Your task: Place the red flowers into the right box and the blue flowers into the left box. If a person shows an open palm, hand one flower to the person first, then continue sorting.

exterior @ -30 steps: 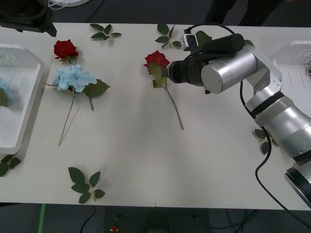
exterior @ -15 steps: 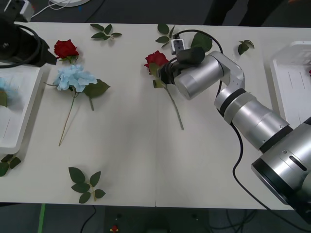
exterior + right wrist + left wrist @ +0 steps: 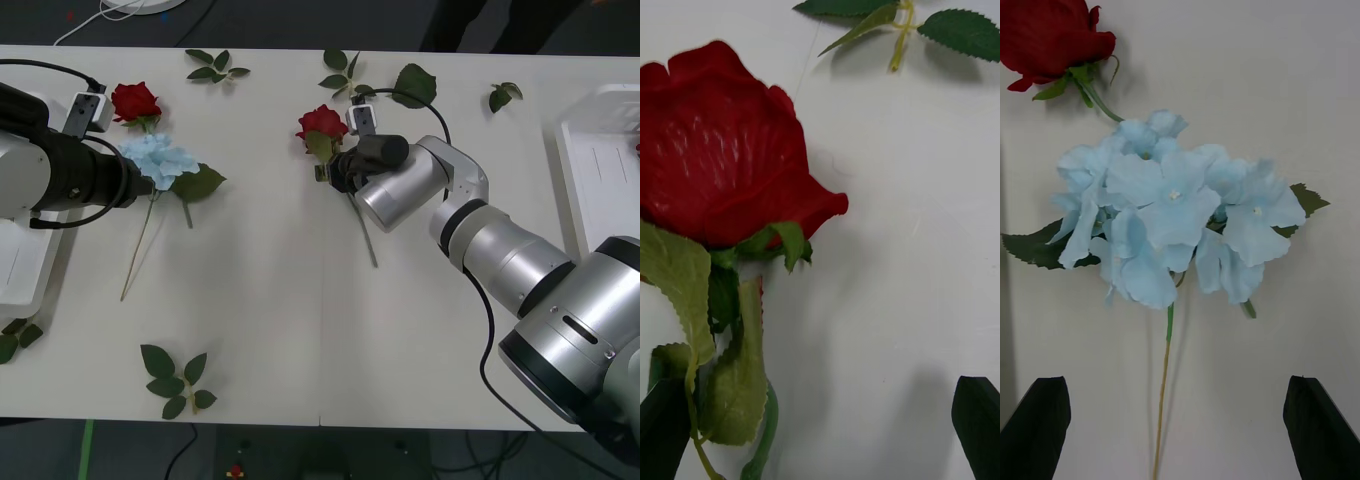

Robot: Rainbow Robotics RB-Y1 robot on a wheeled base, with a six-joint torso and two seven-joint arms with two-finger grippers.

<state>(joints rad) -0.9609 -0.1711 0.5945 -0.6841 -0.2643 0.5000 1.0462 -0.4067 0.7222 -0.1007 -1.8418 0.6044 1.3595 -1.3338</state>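
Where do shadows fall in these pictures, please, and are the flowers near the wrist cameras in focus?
Right wrist view: the red rose looks slightly soft, with a faint shadow beside it. Left wrist view: the blue hydrangea is sharp, barely shadowed. Front view: soft, even light on the table.

The bench (image 3: pixel 280 320) is a plain white top, and there's a fair bit scattered on it. Near the far left a red rose (image 3: pixel 134 101) lies just above a pale blue hydrangea (image 3: pixel 153 160), its thin stem running down toward the near edge. Another red rose (image 3: pixel 321 122) lies around the middle, stem trailing toward the near right. Loose leaf sprigs are dotted about: a few along the far edge (image 3: pixel 218 64), one at the near left (image 3: pixel 176 381), one by the left box's corner (image 3: pixel 14 338) (partly off the edge, looks like). A white tray sits at each end, the left box (image 3: pixel 20 270) and the right box (image 3: pixel 598 170).
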